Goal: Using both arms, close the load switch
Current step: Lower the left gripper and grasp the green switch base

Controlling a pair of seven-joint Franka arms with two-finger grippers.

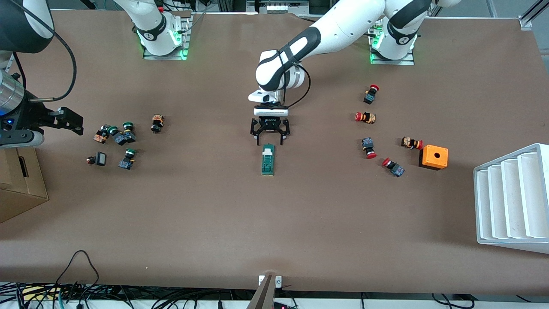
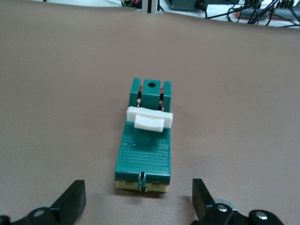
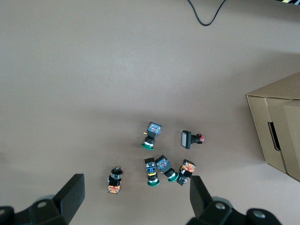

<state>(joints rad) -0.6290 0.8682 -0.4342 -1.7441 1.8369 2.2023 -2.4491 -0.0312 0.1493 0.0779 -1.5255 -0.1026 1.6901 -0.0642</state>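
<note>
Load switch (image 1: 268, 159) lies alone mid-table, bare brown table (image 1: 274, 223) on both long sides and on its camera-facing end. Left gripper (image 1: 270, 138), fingers spread wide, sits just at its other end, blocking that approach. Green buttons (image 1: 122, 136) cluster toward the right arm's end, red buttons (image 1: 369, 148) and orange box (image 1: 433, 157) toward the left arm's end; all well apart from the switch. Right gripper (image 3: 133, 199), fingers wide, hangs over the green cluster beside a cardboard box (image 3: 276, 124).

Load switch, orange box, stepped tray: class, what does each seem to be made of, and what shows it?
Load switch: probably moulded plastic, a ribbed dark-green body with a smooth white slider; coppery metal strips show beside the slider.
Orange box: likely plastic, evenly coloured and matte, with one round hole.
Stepped tray: white and matte, perhaps plastic or foam; unclear.
</note>
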